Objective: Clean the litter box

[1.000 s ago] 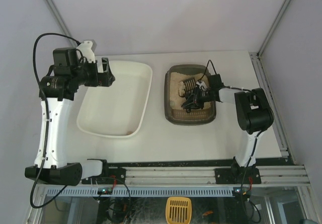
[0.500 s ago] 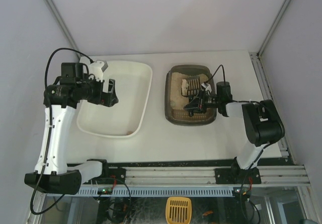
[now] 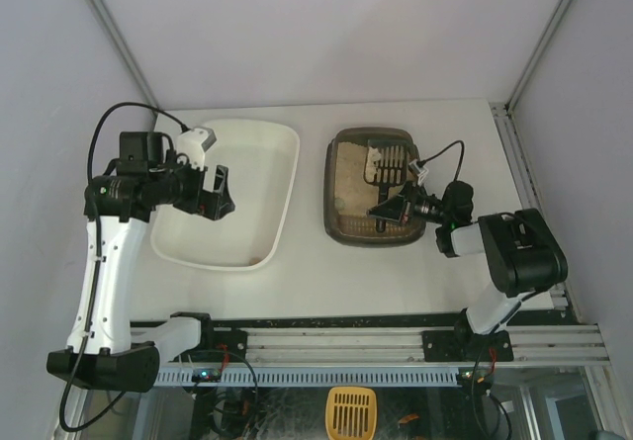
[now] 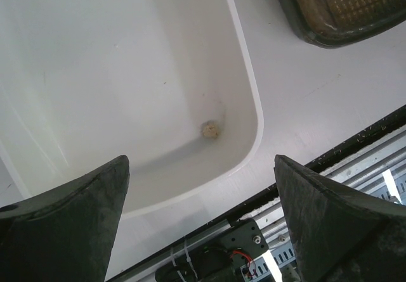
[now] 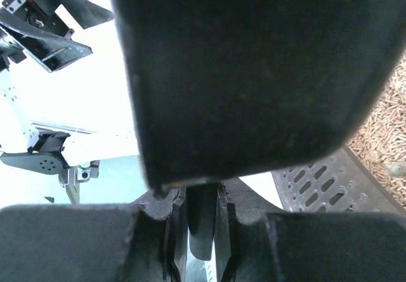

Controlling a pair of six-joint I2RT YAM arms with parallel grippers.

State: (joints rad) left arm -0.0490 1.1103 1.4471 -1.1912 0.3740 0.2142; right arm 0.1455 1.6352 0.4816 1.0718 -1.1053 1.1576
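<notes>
**Q:** Where is the box, and what acts on it?

**A:** The box (image 3: 374, 239) sits on the tabletop (image 3: 396, 282), right of centre in the top view, beside the white tray (image 3: 247, 163) at centre left. The right hand (image 3: 388, 209) is clamped on the handle of a black slotted scoop (image 3: 388, 161). The scoop's head is over the litter in the box's upper right. Whether it touches the litter cannot be told.

**Q:** And the left hand?

**A:** The left hand (image 4: 200, 161) hovers over the tray, its fingers spread wide, holding nothing.

**Q:** How far along is the task?

**A:** Early to middle, by judgement. One small tan clump (image 4: 210, 129) lies in the tray's lower right corner in the left wrist view, so at least one scoopful appears delivered. Whether the scoop carries anything now cannot be told. Left to do: sift the rest of the litter, carry any waste to the tray, and set the scoop down.
</notes>
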